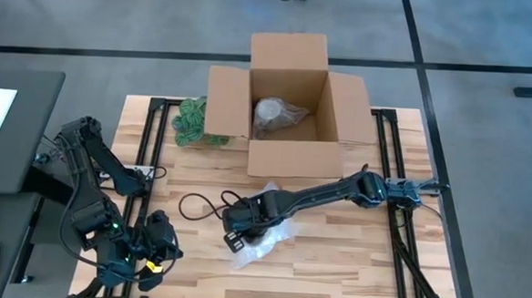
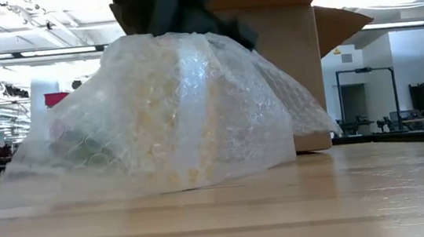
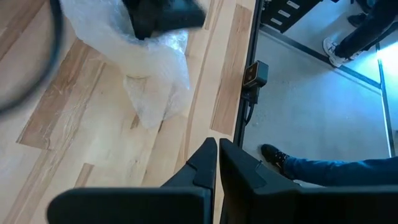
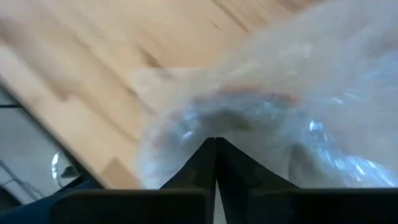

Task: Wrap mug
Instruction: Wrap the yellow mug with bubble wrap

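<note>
Bubble-wrap bundle sits on the wooden table, approx centre-front, crumpled into a mound; whether a mug is inside can't be told. In the low view the wrap looks cloudy w/ a greenish patch at its left side. Right gripper is down on the bundle at its 10 o'clock edge, fingers pressed together against the wrap. At 12 o'clock from the bundle: open cardboard box w/ another wrapped lump inside. Green wad lies at the box's 9 o'clock. Left gripper waits at the table's front-left corner, fingers pressed together, holding nothing.
</note>
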### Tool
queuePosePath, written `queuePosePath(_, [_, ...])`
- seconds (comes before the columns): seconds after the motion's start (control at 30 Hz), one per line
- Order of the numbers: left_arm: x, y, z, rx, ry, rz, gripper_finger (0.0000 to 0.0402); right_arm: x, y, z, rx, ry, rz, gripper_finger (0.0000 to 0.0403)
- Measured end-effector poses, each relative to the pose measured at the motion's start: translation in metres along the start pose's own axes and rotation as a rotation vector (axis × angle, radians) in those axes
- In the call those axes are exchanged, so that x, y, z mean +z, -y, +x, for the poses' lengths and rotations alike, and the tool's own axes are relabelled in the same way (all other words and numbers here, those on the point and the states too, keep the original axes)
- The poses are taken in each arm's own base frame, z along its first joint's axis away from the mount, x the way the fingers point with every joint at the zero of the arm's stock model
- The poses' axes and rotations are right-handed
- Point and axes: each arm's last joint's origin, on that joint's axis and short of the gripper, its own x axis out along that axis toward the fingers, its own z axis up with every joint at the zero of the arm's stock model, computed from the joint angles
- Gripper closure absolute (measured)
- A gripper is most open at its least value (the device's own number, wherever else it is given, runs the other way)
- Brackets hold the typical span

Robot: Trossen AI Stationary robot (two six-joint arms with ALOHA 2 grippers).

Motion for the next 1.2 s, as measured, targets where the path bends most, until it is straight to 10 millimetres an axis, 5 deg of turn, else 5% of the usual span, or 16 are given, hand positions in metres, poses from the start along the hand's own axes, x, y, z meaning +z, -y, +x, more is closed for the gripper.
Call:
queuePosePath(0.33, [0.000, 0.000, 0.000, -0.005, 0.000, -0.006, 0.0402, -0.003, -0.009, -0.052, 0.051, 0.071, 0.002, 0.0403])
queuePosePath(0.43, [0.000, 0.000, 0.000, -0.005, 0.000, -0.006, 0.0402, -0.005, -0.007, -0.043, -0.008, 0.099, 0.006, 0.0403])
queuePosePath(0.67, [0.000, 0.000, 0.000, -0.004, -0.001, -0.002, 0.0402, -0.003, 0.002, 0.023, -0.139, 0.064, 0.008, 0.0403])
queuePosePath(0.83, [0.000, 0.000, 0.000, -0.004, 0.000, -0.002, 0.0402, -0.003, 0.006, 0.047, -0.189, 0.054, 0.024, 0.0403])
queuePosePath(1.07, [0.000, 0.000, 0.000, -0.004, 0.000, -0.002, 0.0402, -0.002, 0.003, 0.032, -0.158, 0.053, 0.032, 0.0403])
queuePosePath(1.2, [0.000, 0.000, 0.000, -0.004, 0.000, -0.004, 0.0402, -0.002, -0.002, -0.001, -0.100, 0.077, 0.071, 0.0403])
